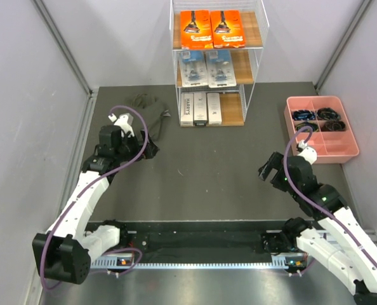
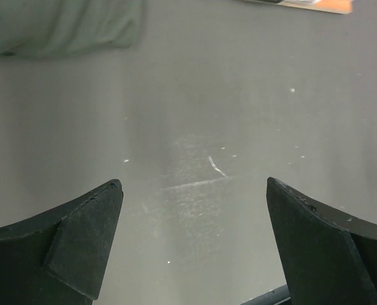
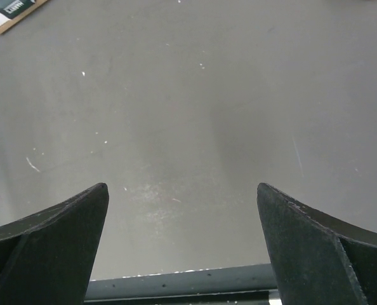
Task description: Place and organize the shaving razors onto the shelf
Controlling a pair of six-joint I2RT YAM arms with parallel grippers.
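Observation:
The white wire shelf [image 1: 255, 57] stands at the back middle of the table. Two orange razor boxes [image 1: 212, 29] lie on its top tier, two blue-and-clear blister packs [image 1: 206, 68] on the middle tier, three slim white boxes [image 1: 200, 108] on the bottom tier. My left gripper [image 1: 152, 150] hovers over the bare table, left of and nearer than the shelf, open and empty; the left wrist view shows its fingertips [image 2: 87, 235] wide apart. My right gripper [image 1: 267, 171] sits to the right, also open with nothing between its fingertips [image 3: 309, 235].
A dark grey-green cloth [image 1: 149, 105] lies crumpled left of the shelf, its edge showing in the left wrist view [image 2: 61, 28]. A pink compartmented tray [image 1: 337, 147] with dark items sits at the right. Grey walls close in both sides.

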